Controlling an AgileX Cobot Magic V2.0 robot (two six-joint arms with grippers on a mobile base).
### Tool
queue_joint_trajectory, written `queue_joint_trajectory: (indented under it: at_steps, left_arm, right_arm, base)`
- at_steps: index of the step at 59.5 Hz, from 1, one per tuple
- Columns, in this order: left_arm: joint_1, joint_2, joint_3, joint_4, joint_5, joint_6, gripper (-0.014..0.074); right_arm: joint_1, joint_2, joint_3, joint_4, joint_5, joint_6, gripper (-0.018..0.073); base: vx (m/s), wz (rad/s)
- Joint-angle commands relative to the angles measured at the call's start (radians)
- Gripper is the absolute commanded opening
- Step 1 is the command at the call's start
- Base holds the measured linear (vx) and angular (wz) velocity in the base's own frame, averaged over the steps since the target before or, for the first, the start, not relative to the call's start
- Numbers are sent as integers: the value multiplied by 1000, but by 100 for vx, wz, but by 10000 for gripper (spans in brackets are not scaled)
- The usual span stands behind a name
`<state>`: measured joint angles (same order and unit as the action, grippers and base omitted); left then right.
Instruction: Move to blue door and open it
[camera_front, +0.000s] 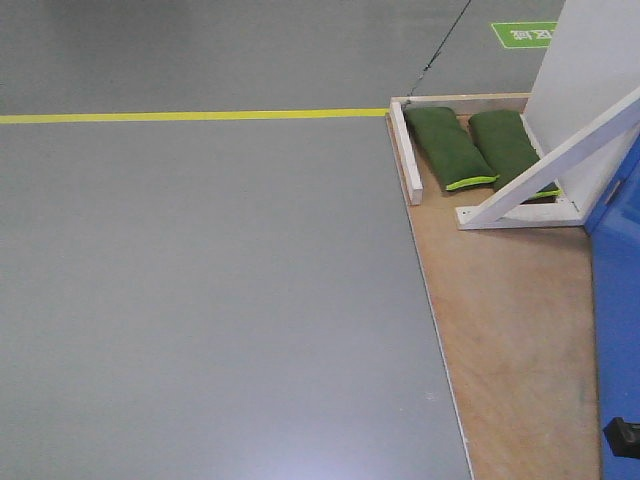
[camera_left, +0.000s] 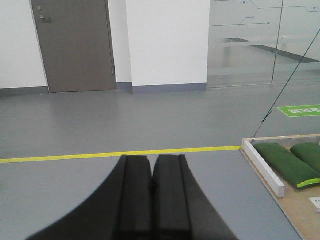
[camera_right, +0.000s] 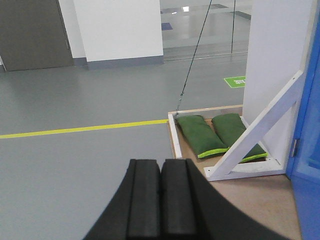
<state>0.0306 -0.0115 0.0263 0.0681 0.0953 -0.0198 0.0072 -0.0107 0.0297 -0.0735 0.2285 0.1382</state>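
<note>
While both pincers sit shut with nothing between them, the blue door (camera_front: 618, 300) shows only as a glossy strip along the right edge of the plywood base (camera_front: 510, 340). The front view cuts it off, but a black latch or handle fitting can be seen at the lower right. In the right wrist view the blue door (camera_right: 307, 200) rises at that same right edge, just beside the white panel (camera_right: 272, 60). That panel stands upright toward the far right corner of the base, propped by a slanting white brace (camera_right: 260, 132). Two green sandbags (camera_front: 448, 148) lie side by side along the far edge of the base, the right one passing under the brace. A low white rail (camera_front: 406, 150) runs along the base's left edge at its far corner. The left gripper (camera_left: 151, 172) has its dark pads pressed together and empty, facing grey floor (camera_left: 100, 125) crossed by a yellow line (camera_left: 120, 154), with a grey door (camera_left: 75, 45) in the far wall. The right gripper (camera_right: 160, 175) is likewise closed pad to pad and empty, near the base's left edge and well apart from the blue door. A thin dark cable (camera_right: 192, 55) slants up from the far left corner of the base, and a green marking (camera_front: 525, 34) lies on the floor beyond it.
</note>
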Motion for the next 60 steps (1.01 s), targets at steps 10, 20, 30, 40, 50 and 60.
queue_joint_trajectory:
  at_steps: [10,20,30,40,50,60]
  left_arm:
    - [0,-15,-27,-2,-84,-7,73]
    - [0,-14,-27,-2,-84,-7,73]
    - [0,-14,-27,-2,-84,-7,73]
    - [0,-14,-27,-2,-84,-7,73]
    - [0,-14,-27,-2,-84,-7,73]
    - [0,-14,-27,-2,-84,-7,73]
  right_arm:
    - [1,-16,1,-12,-84,-5,-1]
    - [1,-16,1,-12,-84,-5,-1]
    - [1,-16,1,-12,-84,-5,-1]
    - [-1,-14,-46,-46,-41,-5,-1]
    - [-1,1,-258,-72,64,-5,-1]
    - [-1,120,-513,-177,59,-5,-1]
  base:
    - [3,-1]
    - [0,0]
    - [0,0]
    - [0,0]
    - [0,0]
    - [0,0]
